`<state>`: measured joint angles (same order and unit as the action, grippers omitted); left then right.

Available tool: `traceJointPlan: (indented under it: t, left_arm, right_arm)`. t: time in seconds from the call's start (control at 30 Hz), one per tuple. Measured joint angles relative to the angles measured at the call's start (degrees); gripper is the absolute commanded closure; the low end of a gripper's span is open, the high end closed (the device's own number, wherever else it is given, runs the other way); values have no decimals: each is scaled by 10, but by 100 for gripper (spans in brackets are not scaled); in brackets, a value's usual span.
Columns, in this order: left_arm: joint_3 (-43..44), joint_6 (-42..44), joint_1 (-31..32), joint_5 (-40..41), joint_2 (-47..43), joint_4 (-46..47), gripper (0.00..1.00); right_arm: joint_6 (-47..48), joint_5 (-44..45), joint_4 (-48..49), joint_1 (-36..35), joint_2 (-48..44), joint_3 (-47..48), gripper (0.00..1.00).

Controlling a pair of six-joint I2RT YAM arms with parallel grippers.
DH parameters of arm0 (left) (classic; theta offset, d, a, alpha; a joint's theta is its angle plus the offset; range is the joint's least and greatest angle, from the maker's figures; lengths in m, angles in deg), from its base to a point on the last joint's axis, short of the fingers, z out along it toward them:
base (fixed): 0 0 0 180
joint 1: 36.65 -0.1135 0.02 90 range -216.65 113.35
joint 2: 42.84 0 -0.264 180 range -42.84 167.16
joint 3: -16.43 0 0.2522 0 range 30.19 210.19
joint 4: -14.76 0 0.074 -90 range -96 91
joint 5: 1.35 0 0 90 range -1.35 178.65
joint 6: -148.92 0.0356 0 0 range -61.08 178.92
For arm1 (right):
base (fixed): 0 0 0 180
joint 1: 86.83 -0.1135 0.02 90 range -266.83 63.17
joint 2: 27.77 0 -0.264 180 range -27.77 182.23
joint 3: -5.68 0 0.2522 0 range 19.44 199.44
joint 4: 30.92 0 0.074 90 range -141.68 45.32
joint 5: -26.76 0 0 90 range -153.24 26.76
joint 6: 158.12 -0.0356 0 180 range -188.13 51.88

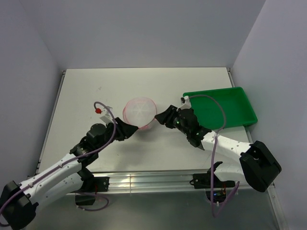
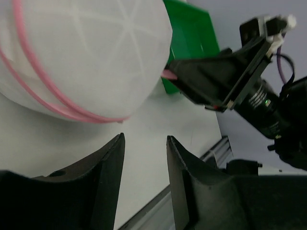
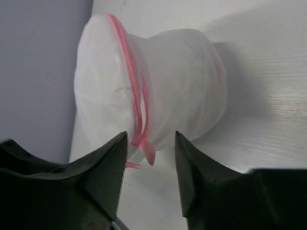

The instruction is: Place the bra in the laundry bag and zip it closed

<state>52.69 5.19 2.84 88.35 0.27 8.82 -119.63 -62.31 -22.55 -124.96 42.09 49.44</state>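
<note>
The laundry bag (image 1: pixel 139 111) stands mid-table, a white mesh drum with a pink zip line around its rim. The bra does not show outside it; only a faint pink tint shows through the mesh in the right wrist view (image 3: pixel 217 76). My left gripper (image 1: pixel 129 128) is open and empty just near-left of the bag (image 2: pixel 81 52), not touching it. My right gripper (image 1: pixel 161 118) is open at the bag's right side. In the right wrist view the bag's (image 3: pixel 163 86) pink zip pull tab (image 3: pixel 149 151) hangs between my open fingertips (image 3: pixel 119 143), ungripped.
A green plastic tray (image 1: pixel 221 108) lies at the right, behind the right arm; it also shows in the left wrist view (image 2: pixel 192 33). A small red-tipped white part (image 1: pixel 99 110) sits left of the bag. The table's metal front rail (image 1: pixel 153 181) runs along the near edge.
</note>
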Motion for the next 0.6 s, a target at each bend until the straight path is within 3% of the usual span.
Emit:
traceJointPlan:
  t: [0.03,0.2,0.47,0.6]
  left_arm:
    - [0,-3,14,-1,8,1,54]
    - [0,-17,54,-1,62,29,54]
    - [-1,-42,72,-1,143,105,48]
    - [-3,-60,76,-3,172,148,45]
  right_arm:
    - [3,0,1,0,0,1,27]
    - [4,-2,1,-5,-13,-2,9]
    - [-10,-23,29,-25,7,-5,9]
    - [-20,-39,45,-25,57,-3,24]
